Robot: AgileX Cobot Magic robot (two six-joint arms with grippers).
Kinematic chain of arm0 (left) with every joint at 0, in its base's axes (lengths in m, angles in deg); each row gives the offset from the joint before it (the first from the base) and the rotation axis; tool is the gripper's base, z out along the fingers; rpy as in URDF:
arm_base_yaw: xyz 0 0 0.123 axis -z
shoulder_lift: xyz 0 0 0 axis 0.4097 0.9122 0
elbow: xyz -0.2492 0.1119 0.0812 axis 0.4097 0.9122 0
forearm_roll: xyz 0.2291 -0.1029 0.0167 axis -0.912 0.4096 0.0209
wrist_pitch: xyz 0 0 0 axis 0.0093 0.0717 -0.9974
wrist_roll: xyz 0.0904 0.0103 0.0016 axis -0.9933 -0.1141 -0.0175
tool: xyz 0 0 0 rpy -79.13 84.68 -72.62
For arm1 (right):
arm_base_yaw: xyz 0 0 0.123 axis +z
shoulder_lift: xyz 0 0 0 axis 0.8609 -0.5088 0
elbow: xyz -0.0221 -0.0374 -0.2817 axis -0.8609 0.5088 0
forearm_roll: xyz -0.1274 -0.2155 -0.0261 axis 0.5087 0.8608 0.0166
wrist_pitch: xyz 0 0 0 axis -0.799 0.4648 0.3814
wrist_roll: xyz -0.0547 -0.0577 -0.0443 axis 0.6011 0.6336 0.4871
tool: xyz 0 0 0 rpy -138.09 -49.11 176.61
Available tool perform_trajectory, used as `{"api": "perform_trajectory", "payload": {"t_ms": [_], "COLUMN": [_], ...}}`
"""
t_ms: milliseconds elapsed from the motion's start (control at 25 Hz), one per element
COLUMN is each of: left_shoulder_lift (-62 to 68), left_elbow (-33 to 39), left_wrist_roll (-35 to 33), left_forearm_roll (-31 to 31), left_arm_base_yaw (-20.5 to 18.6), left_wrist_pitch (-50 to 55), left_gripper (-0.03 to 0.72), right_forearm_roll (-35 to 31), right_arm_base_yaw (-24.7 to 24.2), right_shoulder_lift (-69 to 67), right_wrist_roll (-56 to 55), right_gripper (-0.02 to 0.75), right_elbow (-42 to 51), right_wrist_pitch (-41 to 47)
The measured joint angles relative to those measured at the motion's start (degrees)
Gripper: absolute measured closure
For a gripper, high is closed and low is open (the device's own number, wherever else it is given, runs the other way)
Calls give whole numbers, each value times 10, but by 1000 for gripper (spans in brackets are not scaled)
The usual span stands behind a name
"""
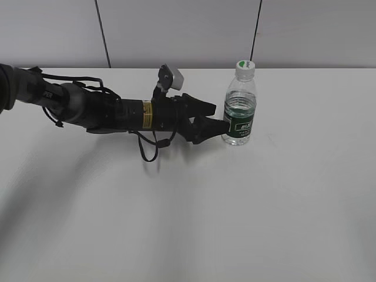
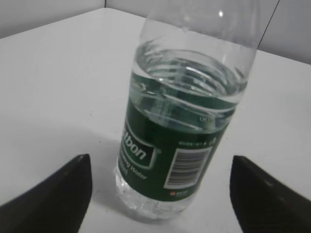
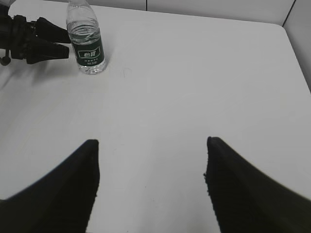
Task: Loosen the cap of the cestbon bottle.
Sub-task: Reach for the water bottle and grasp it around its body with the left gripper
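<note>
While left gripper (image 1: 218,120) spread just short of cestbon bottle (image 1: 240,111) near surface (image 1: 188,223) far edge: thin-walled, squashy, slick; clamp label band. Cap (image 1: 245,64) untouched. Right gripper (image 3: 151,160) spread, empty.

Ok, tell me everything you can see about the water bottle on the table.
The cestbon bottle is small, clear plastic and ribbed, standing upright on the white table. A dark green label band with white text and a barcode wraps its lower half. Water fills it to roughly above the label. The cap, white with a green patch, is on. The left gripper, open, has its fingers just short of the label band.
</note>
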Motion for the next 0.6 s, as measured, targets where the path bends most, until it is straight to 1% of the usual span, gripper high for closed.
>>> {"api": "perform_trajectory", "payload": {"t_ms": [400, 600], "left_shoulder_lift": [0, 0], "left_elbow": [0, 0], "left_wrist_roll": [-6, -22], "left_forearm_roll": [6, 34], "left_arm_base_yaw": [25, 29], "left_wrist_pitch": [30, 47], "left_gripper": [-5, -5], "right_forearm_roll": [0, 0], "right_arm_base_yaw": [0, 0], "right_shoulder_lift": [0, 0], "right_wrist_roll": [0, 0], "right_gripper": [216, 216], "right_elbow": [0, 0], "right_wrist_pitch": [1, 0]}}
